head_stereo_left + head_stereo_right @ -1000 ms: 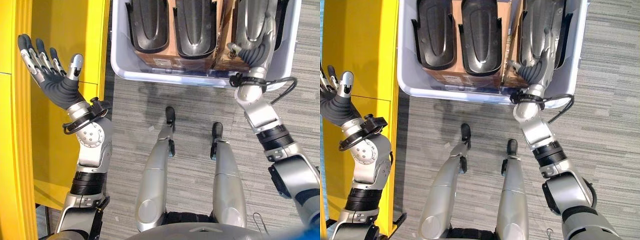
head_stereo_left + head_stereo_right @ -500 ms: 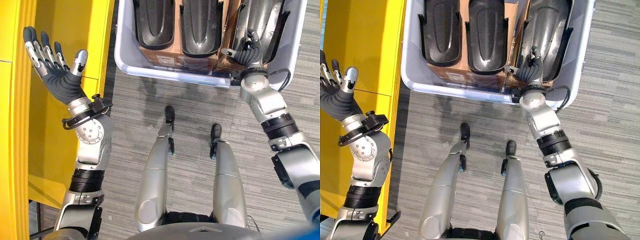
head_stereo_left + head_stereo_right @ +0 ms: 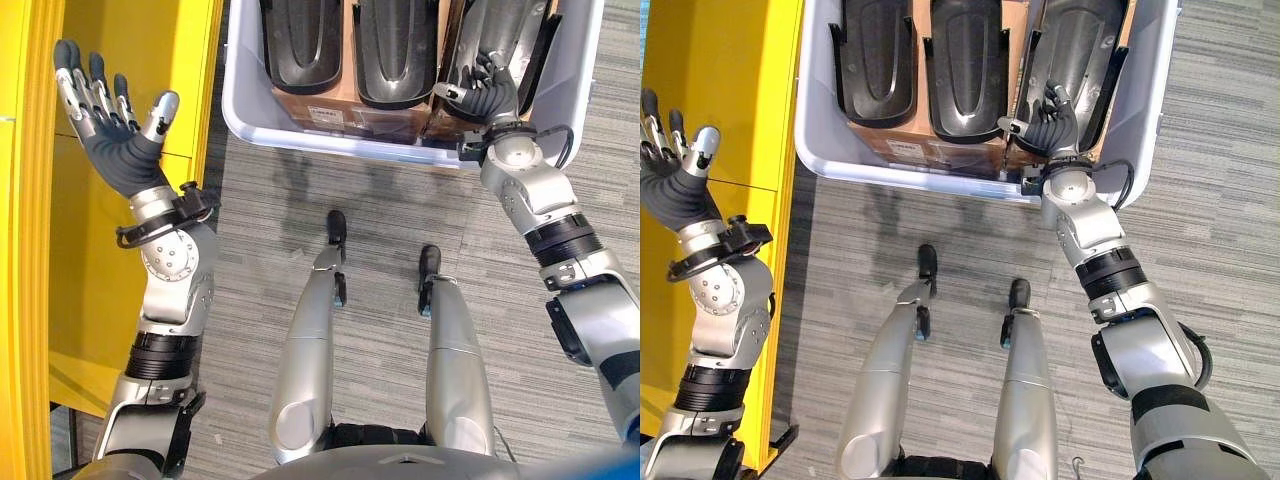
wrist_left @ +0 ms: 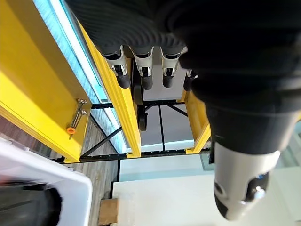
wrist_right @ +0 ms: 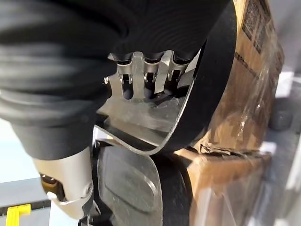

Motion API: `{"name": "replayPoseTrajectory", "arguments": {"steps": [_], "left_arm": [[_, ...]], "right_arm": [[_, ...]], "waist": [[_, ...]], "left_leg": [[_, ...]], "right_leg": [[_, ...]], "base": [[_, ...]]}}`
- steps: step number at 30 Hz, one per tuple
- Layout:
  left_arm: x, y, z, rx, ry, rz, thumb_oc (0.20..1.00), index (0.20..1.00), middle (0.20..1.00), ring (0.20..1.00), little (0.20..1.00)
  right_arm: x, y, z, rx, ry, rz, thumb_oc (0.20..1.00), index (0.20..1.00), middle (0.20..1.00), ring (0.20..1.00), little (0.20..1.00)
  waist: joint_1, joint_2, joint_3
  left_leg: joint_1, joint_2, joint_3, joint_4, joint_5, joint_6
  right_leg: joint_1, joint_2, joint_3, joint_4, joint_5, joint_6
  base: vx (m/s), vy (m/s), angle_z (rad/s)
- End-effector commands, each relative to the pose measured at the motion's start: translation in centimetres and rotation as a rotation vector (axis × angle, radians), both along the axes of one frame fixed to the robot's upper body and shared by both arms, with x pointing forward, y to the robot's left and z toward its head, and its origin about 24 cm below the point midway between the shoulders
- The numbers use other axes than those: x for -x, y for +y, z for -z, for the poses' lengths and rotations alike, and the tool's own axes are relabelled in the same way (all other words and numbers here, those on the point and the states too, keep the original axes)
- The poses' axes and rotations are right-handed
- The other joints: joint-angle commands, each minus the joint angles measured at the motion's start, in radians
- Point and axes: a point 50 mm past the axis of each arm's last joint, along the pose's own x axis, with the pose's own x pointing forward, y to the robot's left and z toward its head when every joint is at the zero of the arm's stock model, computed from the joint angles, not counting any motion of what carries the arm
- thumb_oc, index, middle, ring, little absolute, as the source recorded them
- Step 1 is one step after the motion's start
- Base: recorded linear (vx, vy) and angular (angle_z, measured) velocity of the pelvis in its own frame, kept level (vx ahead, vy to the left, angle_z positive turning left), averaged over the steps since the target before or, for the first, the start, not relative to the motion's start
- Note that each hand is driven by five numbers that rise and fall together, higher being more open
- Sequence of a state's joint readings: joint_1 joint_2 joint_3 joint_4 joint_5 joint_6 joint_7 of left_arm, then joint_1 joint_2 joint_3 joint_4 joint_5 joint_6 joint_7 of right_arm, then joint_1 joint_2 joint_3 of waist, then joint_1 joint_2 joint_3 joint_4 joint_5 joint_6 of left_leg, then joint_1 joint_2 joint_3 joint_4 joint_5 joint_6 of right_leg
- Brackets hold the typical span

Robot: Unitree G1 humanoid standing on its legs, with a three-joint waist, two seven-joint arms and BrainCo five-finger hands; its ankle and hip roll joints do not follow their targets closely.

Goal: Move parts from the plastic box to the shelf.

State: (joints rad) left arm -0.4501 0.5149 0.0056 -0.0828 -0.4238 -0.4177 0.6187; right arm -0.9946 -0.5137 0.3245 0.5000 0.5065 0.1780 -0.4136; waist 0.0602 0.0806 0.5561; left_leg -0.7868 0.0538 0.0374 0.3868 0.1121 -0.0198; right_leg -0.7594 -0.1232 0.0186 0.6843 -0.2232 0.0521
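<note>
Right now, operator, your scene reads like this:

Plastic box: your pale grey-white plastic box [image 3: 300,140] sits at 12 o'clock on the grey striped carpet floor [image 3: 380,210], its near rim just past the robot's reach line.
Parts: three glossy black moulded shell-shaped parts stand side by side in the box on brown cardboard cartons [image 3: 330,110] — one at 11 o'clock [image 3: 300,40], one at 12 o'clock [image 3: 392,50], one at 1 o'clock [image 3: 500,45].
Right hand: your right hand [image 3: 487,92] is inside the box at 1 o'clock, fingers open over the near end of the 1 o'clock part; in the right wrist view its fingers [image 5: 141,75] are not closed round the part's rim [image 5: 207,94], so it does not grip that part.
Left hand: your left hand [image 3: 112,130] is raised at 10 o'clock, palm up, fingers spread straight, holding nothing.
Shelf: the yellow metal shelf [image 3: 150,60] stands at 9 to 10 o'clock, behind your left hand, beside the box.
</note>
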Motion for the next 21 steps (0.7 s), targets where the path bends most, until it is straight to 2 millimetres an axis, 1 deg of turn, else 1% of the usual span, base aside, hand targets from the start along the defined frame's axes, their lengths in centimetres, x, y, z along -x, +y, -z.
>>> {"name": "replayPoseTrajectory", "arguments": {"steps": [1, 4, 7, 9, 11, 13, 14, 15, 16, 17, 18, 19, 20, 21], "left_arm": [[-0.2, 0.7, -0.1, 0.045, -0.025, -0.018, 1.000, 1.000, 1.000, 1.000, 1.000], [-0.7, 0.7, -0.2, 0.058, -0.016, -0.024, 1.000, 1.000, 1.000, 1.000, 1.000], [-1.2, 0.5, -0.3, 0.063, -0.012, -0.023, 1.000, 1.000, 1.000, 1.000, 1.000], [-1.6, 0.4, -0.4, 0.070, -0.007, -0.023, 1.000, 1.000, 1.000, 1.000, 1.000], [-1.9, 0.1, -0.5, 0.075, -0.008, -0.019, 1.000, 1.000, 1.000, 1.000, 1.000], [-2.2, -0.4, -0.7, 0.066, -0.006, -0.017, 1.000, 1.000, 1.000, 1.000, 1.000], [-2.3, -0.5, -0.6, 0.066, -0.008, -0.025, 1.000, 1.000, 1.000, 1.000, 1.000], [-2.3, -0.6, -0.7, 0.070, -0.015, -0.045, 1.000, 1.000, 1.000, 1.000, 1.000], [-2.3, -0.8, -0.9, 0.094, -0.039, -0.074, 1.000, 1.000, 1.000, 1.000, 1.000], [-2.3, -0.9, -0.9, 0.103, -0.045, -0.092, 1.000, 1.000, 1.000, 1.000, 1.000], [-2.3, -1.0, -0.9, 0.106, -0.052, -0.099, 1.000, 1.000, 1.000, 1.000, 1.000], [-2.2, -1.2, -0.9, 0.116, -0.063, -0.112, 1.000, 1.000, 1.000, 1.000, 1.000], [-2.1, -1.3, -0.8, 0.120, -0.069, -0.121, 1.000, 1.000, 1.000, 1.000, 1.000], [-1.8, -1.4, -0.7, 0.116, -0.082, -0.145, 1.000, 1.000, 1.000, 1.000, 1.000]], "right_arm": [[0.1, 1.0, 0.1, -0.060, -0.066, -0.060, 1.000, 1.000, 1.000, 1.000, 1.000], [0.4, 1.8, -0.5, -0.056, -0.096, -0.103, 1.000, 1.000, 1.000, 1.000, 1.000], [0.8, 2.7, -1.4, -0.066, -0.175, -0.100, 1.000, 1.000, 1.000, 1.000, 1.000], [1.1, 2.9, -2.0, -0.054, -0.223, -0.073, 1.000, 1.000, 1.000, 1.000, 1.000], [1.4, 3.0, -2.8, -0.015, -0.290, -0.005, 1.000, 1.000, 1.000, 1.000, 1.000], [2.2, 2.5, -4.1, -0.003, -0.420, 0.144, 1.000, 1.000, 1.000, 1.000, 1.000], [2.7, 2.1, -5.0, 0.012, -0.516, 0.156, 1.000, 1.000, 1.000, 1.000, 1.000], [3.2, 2.1, -5.6, 0.032, -0.577, 0.175, 1.000, 1.000, 1.000, 1.000, 1.000], [4.6, 2.4, -6.9, 0.049, -0.726, 0.187, 1.000, 1.000, 1.000, 1.000, 1.000], [5.6, 2.8, -7.4, 0.074, -0.821, 0.210, 1.000, 1.000, 1.000, 1.000, 1.000], [6.2, 3.1, -7.7, 0.061, -0.872, 0.237, 1.000, 1.000, 1.000, 1.000, 1.000], [7.4, 3.4, -8.1, 0.049, -0.959, 0.270, 1.000, 1.000, 1.000, 1.000, 1.000], [8.0, 3.5, -8.1, 0.035, -0.993, 0.293, 1.000, 1.000, 1.000, 1.000, 1.000], [9.1, 3.5, -7.9, 0.010, -1.037, 0.315, 1.000, 1.000, 1.000, 1.000, 1.000]], "waist": [[-0.002, 0.025, -0.036], [-0.013, 0.024, -0.036], [-0.019, 0.027, -0.036], [-0.024, 0.028, -0.036], [-0.029, 0.028, -0.036], [-0.036, 0.030, -0.036], [-0.041, 0.031, -0.036], [-0.045, 0.031, -0.036], [-0.056, 0.031, -0.036], [-0.062, 0.032, -0.036], [-0.066, 0.033, -0.036], [-0.075, 0.033, -0.036], [-0.081, 0.034, -0.036], [-0.095, 0.035, -0.036]], "left_leg": [[-0.001, -0.078, -0.029, 0.062, -0.151, 0.029], [0.005, -0.075, -0.022, 0.061, -0.150, 0.025], [0.013, -0.073, -0.018, 0.059, -0.151, 0.023], [0.015, -0.072, -0.015, 0.062, -0.152, 0.022], [0.016, -0.072, -0.014, 0.063, -0.154, 0.021], [0.019, -0.071, -0.010, 0.063, -0.157, 0.021], [0.022, -0.070, -0.008, 0.059, -0.157, 0.021], [0.019, -0.070, -0.008, 0.061, -0.158, 0.019], [0.018, -0.070, -0.004, 0.062, -0.160, 0.018], [0.017, -0.070, -0.001, 0.061, -0.160, 0.017], [0.017, -0.069, 0.002, 0.061, -0.161, 0.016], [0.019, -0.068, 0.005, 0.056, -0.161, 0.015], [0.021, -0.067, 0.007, 0.053, -0.160, 0.013], [0.027, -0.067, 0.012, 0.047, -0.162, 0.010]], "right_leg": [[0.004, 0.053, -0.036, -0.039, 0.016, -0.061], [0.007, 0.055, -0.030, -0.043, 0.020, -0.061], [0.011, 0.057, -0.022, -0.045, 0.020, -0.064], [0.012, 0.058, -0.019, -0.041, 0.018, -0.064], [0.011, 0.058, -0.017, -0.038, 0.017, -0.064], [0.012, 0.061, -0.013, -0.041, 0.018, -0.064], [0.015, 0.064, -0.008, -0.047, 0.019, -0.064], [0.011, 0.065, -0.008, -0.043, 0.019, -0.063], [0.004, 0.068, 0.000, -0.041, 0.016, -0.064], [-0.001, 0.068, 0.003, -0.038, 0.015, -0.064], [-0.005, 0.069, 0.005, -0.036, 0.016, -0.064], [-0.007, 0.072, 0.009, -0.036, 0.014, -0.065], [-0.007, 0.073, 0.013, -0.035, 0.014, -0.065], [-0.007, 0.077, 0.019, -0.038, 0.013, -0.064]], "base": [[0.00, 0.045, -0.03], [0.00, 0.035, -0.04], [0.01, 0.034, -0.03], [0.00, 0.000, 0.00], [0.00, 0.000, 0.00], [0.00, 0.012, -0.02], [-0.01, 0.029, -0.04], [-0.02, 0.053, -0.06], [-0.02, 0.061, -0.08], [-0.02, 0.067, -0.17], [-0.02, 0.063, -0.22], [-0.01, 0.065, -0.26], [-0.01, 0.084, -0.16], [-0.01, 0.093, -0.11]]}}
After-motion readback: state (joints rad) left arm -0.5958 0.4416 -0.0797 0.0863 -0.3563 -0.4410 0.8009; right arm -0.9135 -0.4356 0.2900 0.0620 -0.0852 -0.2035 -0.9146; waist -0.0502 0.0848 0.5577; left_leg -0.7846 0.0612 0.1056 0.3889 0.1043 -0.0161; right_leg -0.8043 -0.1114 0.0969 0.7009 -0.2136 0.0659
